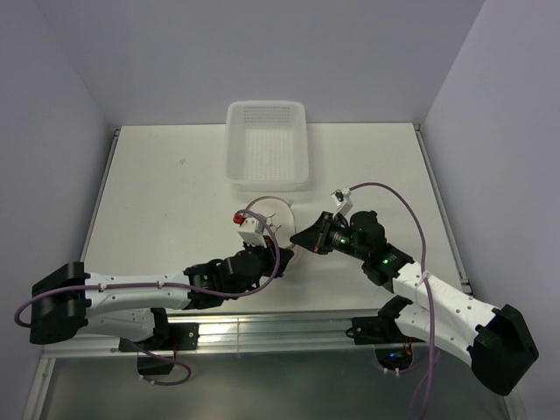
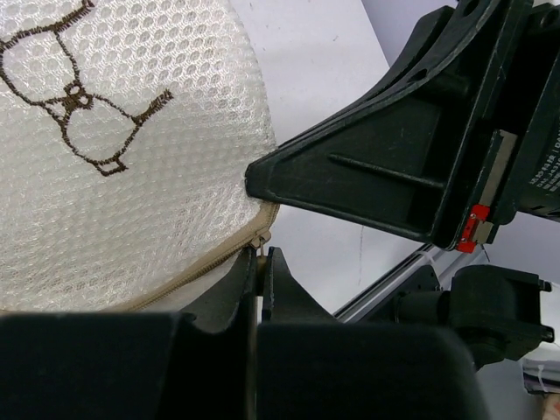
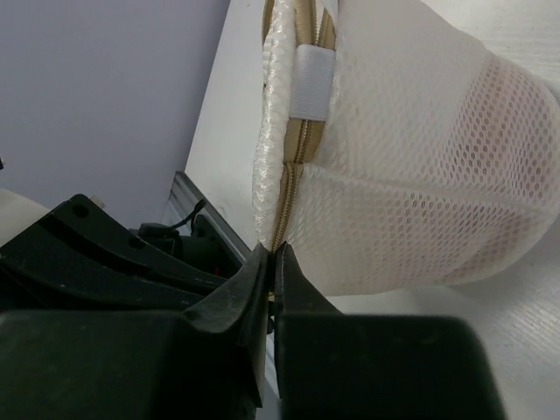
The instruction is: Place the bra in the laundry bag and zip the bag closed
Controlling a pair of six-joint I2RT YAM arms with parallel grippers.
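Zip-up under way: both my grippers meet at the laundry bag [image 1: 271, 212], which sits near the middle of the counter [image 1: 175, 192], just on the near side of the white basket [image 1: 267, 144] at the far edge. My left gripper [image 2: 261, 254] has its jaws together on what looks to be the zip pull [image 2: 258, 240], at the rim of the lid with the brown stitched emblem [image 2: 74, 105]. My right gripper [image 3: 273, 255], jaws likewise pressed together, nips the bag's edge right on the zip line. The bra is nowhere on the bare counter. A faint pinkish shade behind the mesh suggests it is inside, though I cannot make it out. By my reading the packing is done and the closing is the step in hand. To do it well, I should keep the right gripper as the anchor, holding the seam taut, and draw the pull along the curve of the rim rather than straight away from it. This soft mesh will likely buckle or snag in the slider if the track goes slack.
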